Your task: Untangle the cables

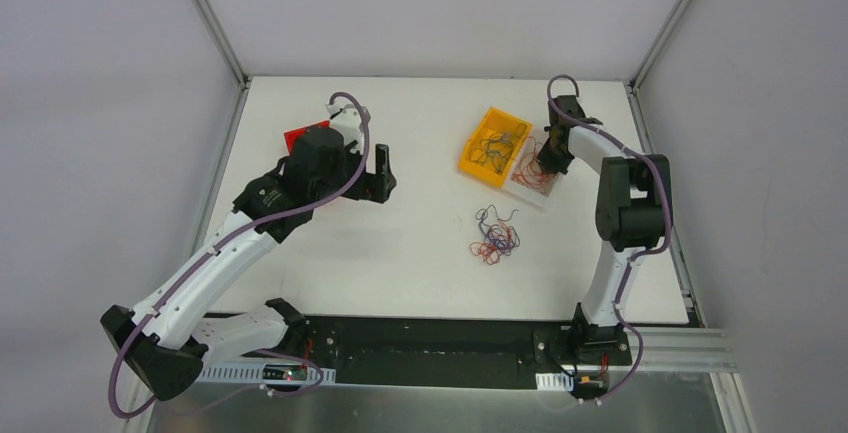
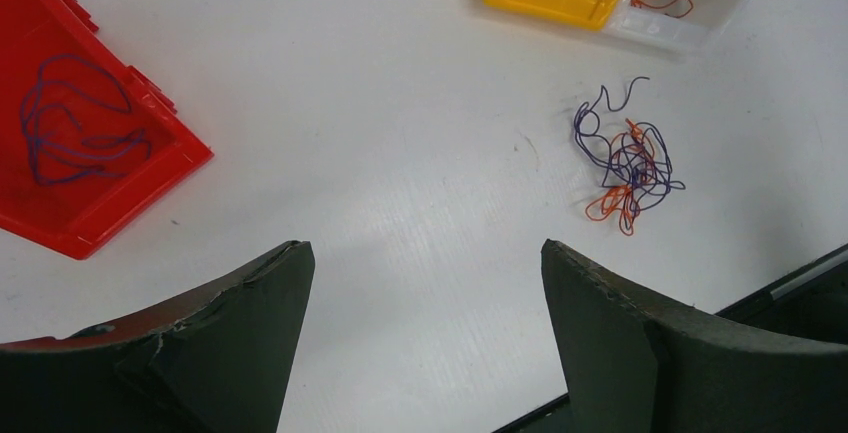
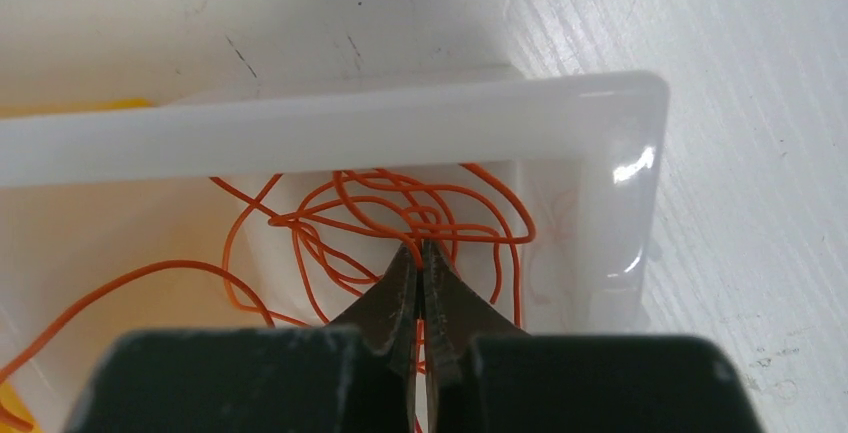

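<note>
**White counter, grey booth**

Counter (image 1: 400,253) – white, matt, rectangular, fills the middle of the top view. Close up, its surface shows fine grain plus a few dark scuffs. Walls on 3 sides: left wall (image 1: 100,153), back wall (image 1: 430,3), right wall (image 1: 770,153), all plain pale grey w/ a faint lilac tint. Silver metal posts (image 1: 210,18) run up the two far corners. Near edge — a black strip (image 1: 430,338), w/ a silver rail (image 1: 690,348) at its right end and a dull grey metal sheet (image 1: 450,413) below. Light soft & even, shadows faint.
</note>
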